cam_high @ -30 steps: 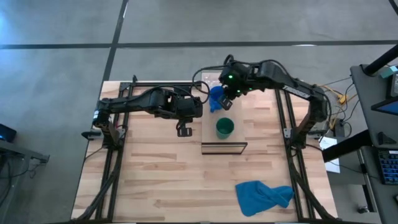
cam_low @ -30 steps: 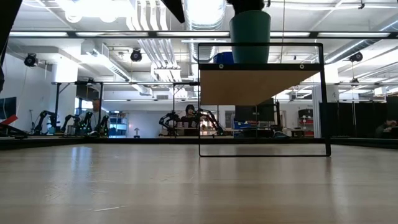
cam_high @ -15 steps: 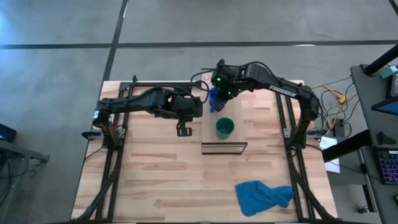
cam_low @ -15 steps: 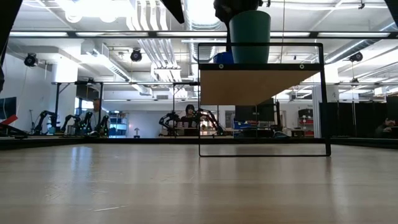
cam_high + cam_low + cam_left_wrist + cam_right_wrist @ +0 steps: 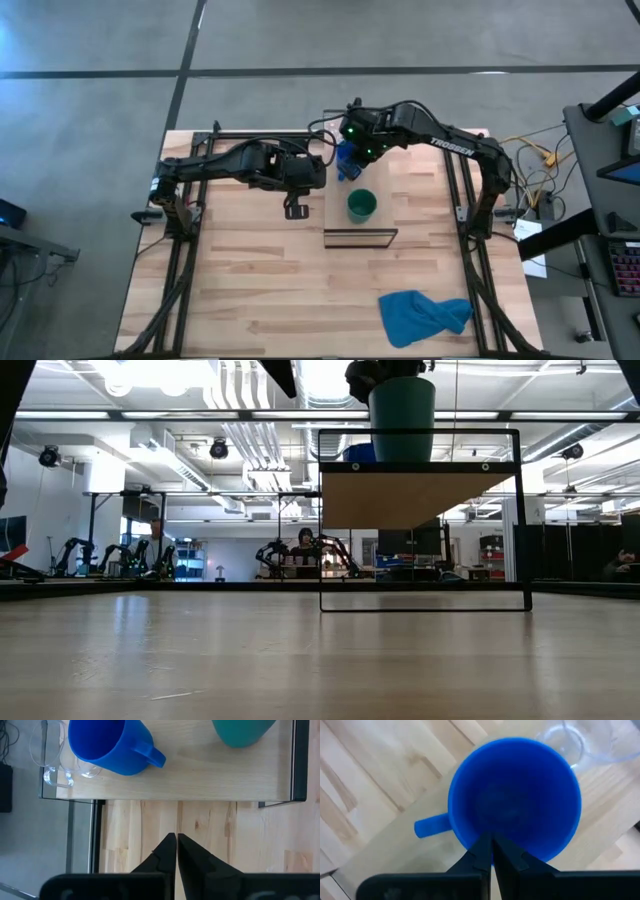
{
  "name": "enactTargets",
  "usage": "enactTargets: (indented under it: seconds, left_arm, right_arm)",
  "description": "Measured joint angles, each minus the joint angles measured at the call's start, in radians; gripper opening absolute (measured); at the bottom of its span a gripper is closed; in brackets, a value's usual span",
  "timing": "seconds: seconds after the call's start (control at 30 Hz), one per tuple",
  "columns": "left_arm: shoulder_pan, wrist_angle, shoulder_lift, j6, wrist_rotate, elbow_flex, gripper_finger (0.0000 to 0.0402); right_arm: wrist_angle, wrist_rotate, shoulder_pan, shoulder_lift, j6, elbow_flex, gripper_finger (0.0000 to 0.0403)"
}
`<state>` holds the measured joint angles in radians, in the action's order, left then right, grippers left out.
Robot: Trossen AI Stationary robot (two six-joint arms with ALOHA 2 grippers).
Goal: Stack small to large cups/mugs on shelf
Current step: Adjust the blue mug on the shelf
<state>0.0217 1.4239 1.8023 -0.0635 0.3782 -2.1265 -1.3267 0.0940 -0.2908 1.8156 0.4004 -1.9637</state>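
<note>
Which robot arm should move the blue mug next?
Probably the right. Its gripper hovers directly above the blue mug on the shelf, while the left gripper waits beside it.

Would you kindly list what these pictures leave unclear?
- High view: the right gripper covers the bright blue handled mug and hides the tiny clear cup.
- Low view: the light-wood shelf board hides the mug's base; the picture's top edge cuts off the right arm.

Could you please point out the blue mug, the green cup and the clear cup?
blue mug [image 5: 515, 795]: right wrist view, inside of its bowl.
green cup [image 5: 361, 205]: high view, its open top.
clear cup [image 5: 47, 750]: left wrist view, its see-through wall.
</note>
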Motion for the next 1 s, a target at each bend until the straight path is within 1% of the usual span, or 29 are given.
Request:
enactTargets:
  seconds: [0.23,0.43,0.7,1.0]
  left_arm:
    - [0.0,0.0,0.0,0.0,0.0,0.0,0.0001]
    - [0.0,0.0,0.0,0.0,0.0,0.0,0.0001]
    - [0.001,-0.001,0.0,-0.003,0.001,0.0,0.0001]
    - [0.001,-0.001,0.0,-0.003,0.001,0.0,0.0001]
  right_arm:
    - [0.0,-0.003,0.0,0.0,0.003,0.006,0.0008]
    - [-0.004,-0.049,0.005,0.0,0.014,0.008,0.0008]
    - [-0.072,-0.075,0.031,0.0,0.045,0.008,0.0008]
    - [-0.027,-0.066,0.033,-0.001,0.045,0.008,0.0008]
